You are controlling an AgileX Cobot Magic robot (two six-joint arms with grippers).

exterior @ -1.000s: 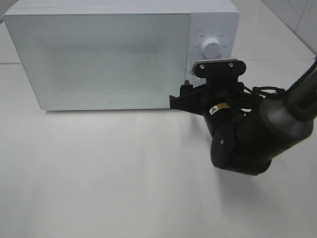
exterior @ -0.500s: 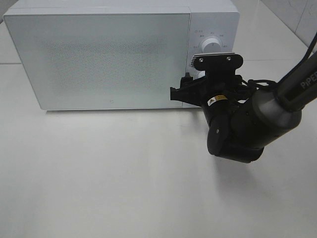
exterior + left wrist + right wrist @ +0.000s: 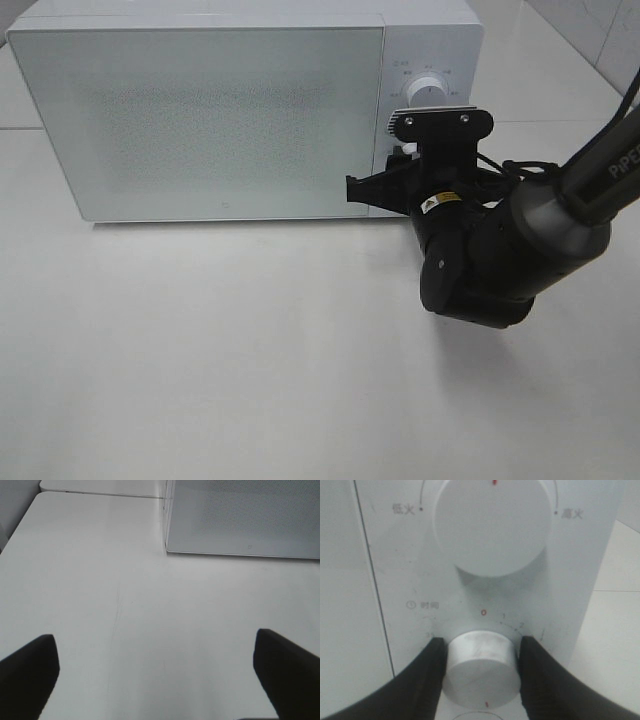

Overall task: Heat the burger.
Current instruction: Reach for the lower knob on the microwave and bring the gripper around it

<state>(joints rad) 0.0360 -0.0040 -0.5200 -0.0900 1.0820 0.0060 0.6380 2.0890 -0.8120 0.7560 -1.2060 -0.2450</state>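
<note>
Right gripper [image 3: 480,652] has edged farther in toward the microwave [image 3: 250,8] since a second ago. Its two black fingers [image 3: 427,680] now press either side of the lower timer knob [image 3: 479,667], clamped on it, just below the larger upper knob [image 3: 492,525]. Door [image 3: 200,120] closed, frosted, so the burger shows in no view. Left gripper [image 3: 157,672] hangs spread wide over the white table [image 3: 150,605], facing the microwave's near left corner.
</note>
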